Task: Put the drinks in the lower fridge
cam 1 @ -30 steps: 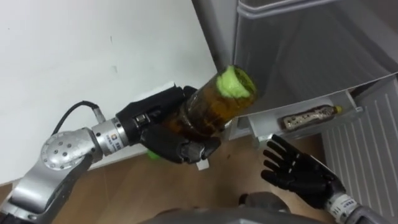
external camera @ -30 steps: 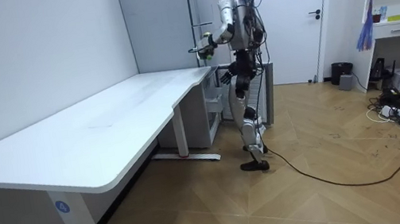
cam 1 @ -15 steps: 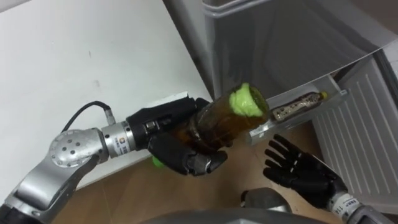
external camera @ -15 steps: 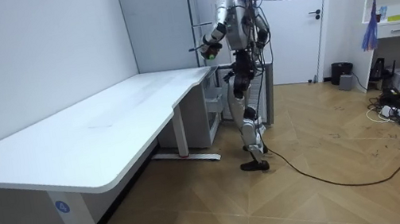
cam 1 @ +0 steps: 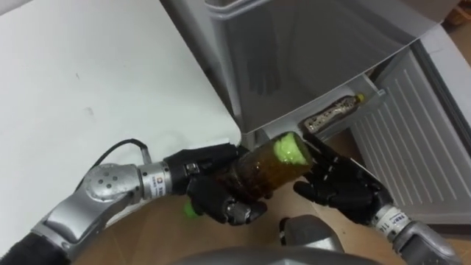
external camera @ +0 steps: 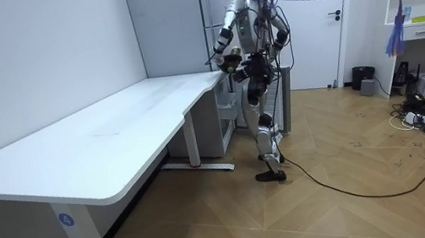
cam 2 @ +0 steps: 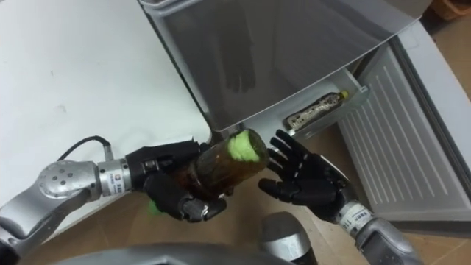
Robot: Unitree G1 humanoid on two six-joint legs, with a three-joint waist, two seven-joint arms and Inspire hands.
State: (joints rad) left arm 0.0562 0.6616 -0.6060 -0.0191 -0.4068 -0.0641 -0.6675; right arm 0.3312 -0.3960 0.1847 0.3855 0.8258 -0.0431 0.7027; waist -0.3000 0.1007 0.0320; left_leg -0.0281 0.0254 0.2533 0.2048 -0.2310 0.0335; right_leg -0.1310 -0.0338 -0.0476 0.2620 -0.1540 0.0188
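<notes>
At the end of the white desk (external camera: pixel 111 126), the robot is seen standing upright before the fridge (cam 1: pixel 316 51), both arms raised in front of its chest. In the eye views, a brown bottle (cam 1: pixel 257 175) is held in the left hand (cam 1: pixel 213 205), whose fingers and thumb are curled tightly round its body. The bottle is lying nearly level, above the wooden floor (cam 1: pixel 154 235) and just off the desk's corner. Its green end (cam 1: pixel 291 149) is turned up and towards the fridge. A small patch of green is also seen below the left hand.

The right hand (cam 1: pixel 342 190) is held open, fingers straight and spread, with the palm turned towards the bottle. Its fingertips (cam 1: pixel 318 146) are placed just beside the green end; whether they touch it cannot be told. Nothing is gripped by this hand.

The grey upper front of the fridge is shut. Below it, the lower door (cam 1: pixel 412 140) is swung open to the right, and its white ribbed inner face is shown. In a clear drawer pulled out of the lower compartment, a second bottle (cam 1: pixel 333 112) with a yellow cap is laid on its side. The brown bottle is held outside the fridge, near this drawer and lower in the view.
</notes>
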